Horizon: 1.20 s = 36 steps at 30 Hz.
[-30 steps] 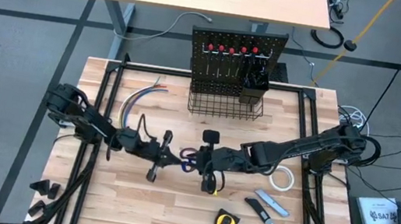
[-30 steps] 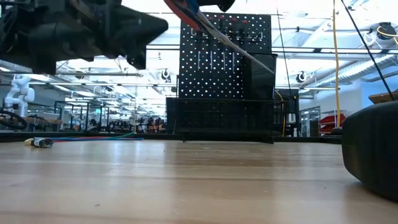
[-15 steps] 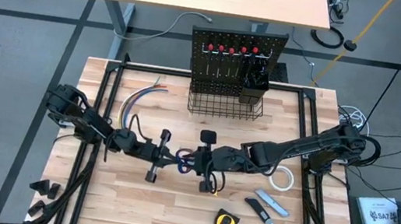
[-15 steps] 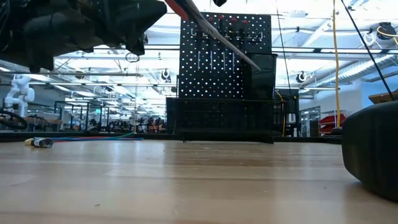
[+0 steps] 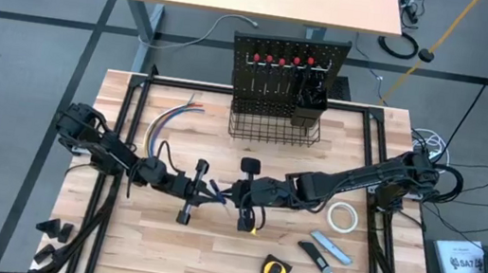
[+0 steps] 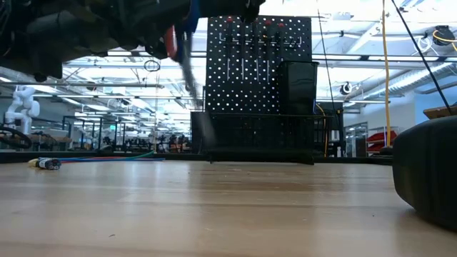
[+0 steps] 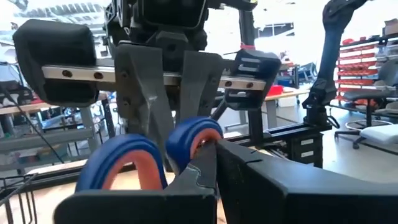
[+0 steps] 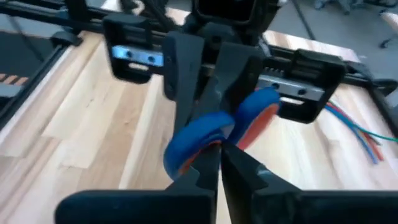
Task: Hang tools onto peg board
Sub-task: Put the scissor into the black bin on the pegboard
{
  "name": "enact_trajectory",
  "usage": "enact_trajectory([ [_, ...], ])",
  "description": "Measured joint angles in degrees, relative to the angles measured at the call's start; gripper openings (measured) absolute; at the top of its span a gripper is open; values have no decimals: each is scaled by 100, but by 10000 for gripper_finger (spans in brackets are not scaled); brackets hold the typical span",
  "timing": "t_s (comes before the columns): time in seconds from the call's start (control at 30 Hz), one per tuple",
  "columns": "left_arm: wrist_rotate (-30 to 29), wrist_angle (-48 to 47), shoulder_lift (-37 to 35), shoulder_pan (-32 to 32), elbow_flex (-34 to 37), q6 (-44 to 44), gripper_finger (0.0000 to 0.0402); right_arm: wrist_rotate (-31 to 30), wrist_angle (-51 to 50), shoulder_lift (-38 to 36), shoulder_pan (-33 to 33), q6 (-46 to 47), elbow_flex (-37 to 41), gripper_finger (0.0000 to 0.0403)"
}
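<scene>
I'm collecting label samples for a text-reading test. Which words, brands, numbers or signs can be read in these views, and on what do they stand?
No text can be read for certain.
Dark print on the white carton, on the floor right of the table: too small to read.
Face of the yellow tape measure on the light wooden tabletop: no legible label.
The black perforated peg board: no lettering visible.

You've got dark arm parts (image 6: pixel 93 28) filling the upper left, blurry red-and-blue tool (image 6: pixel 180 50) hanging below, black peg board (image 6: pixel 258 78) far back, wire basket (image 6: pixel 253 135) at its base, coloured wires (image 6: pixel 100 158) far left.
</scene>
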State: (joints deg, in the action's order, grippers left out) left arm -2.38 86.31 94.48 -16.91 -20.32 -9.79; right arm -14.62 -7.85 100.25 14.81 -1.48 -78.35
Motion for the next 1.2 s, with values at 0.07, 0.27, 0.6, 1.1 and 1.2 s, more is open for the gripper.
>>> enact_trajectory([
  [0.07, -21, -18, 0, -11, 0, 1, 0, 267, 5, 2, -23, -6, 5, 4],
  [0.27, -38, -148, 9, -17, 20, 10, 0, 522, 218, 254, -72, 77, 2, 2],
  [0.6, -650, -332, 8, -33, 33, 182, 0, 505, 346, 417, -105, 373, 13, 3],
  [1.1, -1062, -641, 7, -129, 7, 196, 0, 547, -49, 435, -68, 399, 0, 4],
  [1.2, -1046, -669, 7, -129, 4, 195, 0, 719, -74, 435, -68, 313, -2, 9],
])
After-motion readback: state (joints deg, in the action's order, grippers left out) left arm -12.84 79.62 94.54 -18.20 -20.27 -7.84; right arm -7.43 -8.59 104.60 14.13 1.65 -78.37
